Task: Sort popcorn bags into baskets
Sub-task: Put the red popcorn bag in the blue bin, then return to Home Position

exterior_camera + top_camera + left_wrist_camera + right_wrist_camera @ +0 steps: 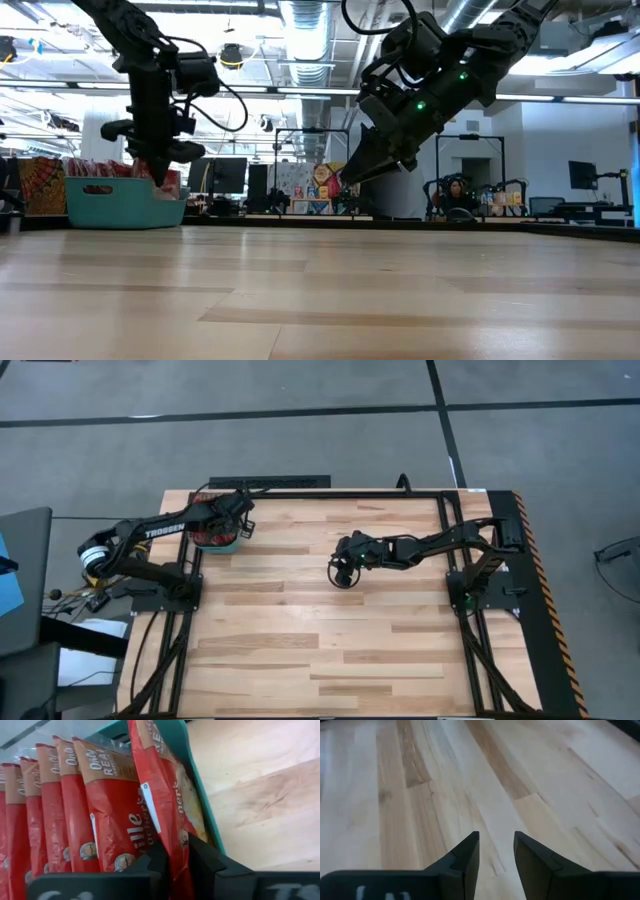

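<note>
The teal basket (232,546) stands at the table's far left and holds a row of several red popcorn bags (100,805) standing on edge. My left gripper (176,855) reaches down into the basket (200,795) and is shut on the bag (165,785) closest to the basket's wall. In the low view the left gripper (160,172) hangs over the basket (120,202). My right gripper (343,573) hovers open above the bare middle of the table (496,845), with nothing between its fingers. My left gripper pinches the end of the popcorn bag nearest to it (175,845) between its two fingers, one on each flat face. The fingers slant down from above into the basket. The bag stands on edge between the basket's wall and the other bags.
Black frame rails (330,492) run round the wooden table (320,650), whose middle and near half are bare boards. Both arm bases stand at the table's left and right edges. A person (455,192) sits in the room far behind the table.
</note>
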Tool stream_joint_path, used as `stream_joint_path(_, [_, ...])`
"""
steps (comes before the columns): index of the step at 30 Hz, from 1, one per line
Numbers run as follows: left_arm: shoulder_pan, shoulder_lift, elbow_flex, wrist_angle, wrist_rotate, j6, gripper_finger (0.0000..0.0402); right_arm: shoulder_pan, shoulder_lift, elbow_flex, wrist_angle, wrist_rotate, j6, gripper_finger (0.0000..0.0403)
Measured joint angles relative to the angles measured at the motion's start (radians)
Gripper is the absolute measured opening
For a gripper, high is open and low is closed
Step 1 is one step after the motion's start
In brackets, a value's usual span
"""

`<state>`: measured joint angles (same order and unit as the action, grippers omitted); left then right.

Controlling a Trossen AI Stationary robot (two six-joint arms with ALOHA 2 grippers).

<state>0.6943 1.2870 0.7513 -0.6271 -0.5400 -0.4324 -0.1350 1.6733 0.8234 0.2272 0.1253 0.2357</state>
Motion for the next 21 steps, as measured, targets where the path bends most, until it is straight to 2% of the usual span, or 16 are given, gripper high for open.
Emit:
stream_joint_path(5, [0.002,-0.018,0.000,-0.022,-0.003,0.021,0.0094,0.000,0.000,0.000,0.001,0.000,0.003,0.0157])
stream_joint_path(15, [0.001,-0.218,0.000,-0.052,-0.052,0.086,0.0268,0.000,0.000,0.000,0.005,0.003,0.021,0.0162])
stream_joint_path(18, [0.001,-0.285,0.000,-0.051,-0.047,0.110,0.0301,-0.005,0.000,0.000,0.025,0.004,0.021,0.0160])
stream_joint_path(21, [-0.010,-0.369,0.000,-0.050,-0.045,0.123,0.0316,-0.007,0.000,0.000,0.039,0.005,0.017,0.0157])
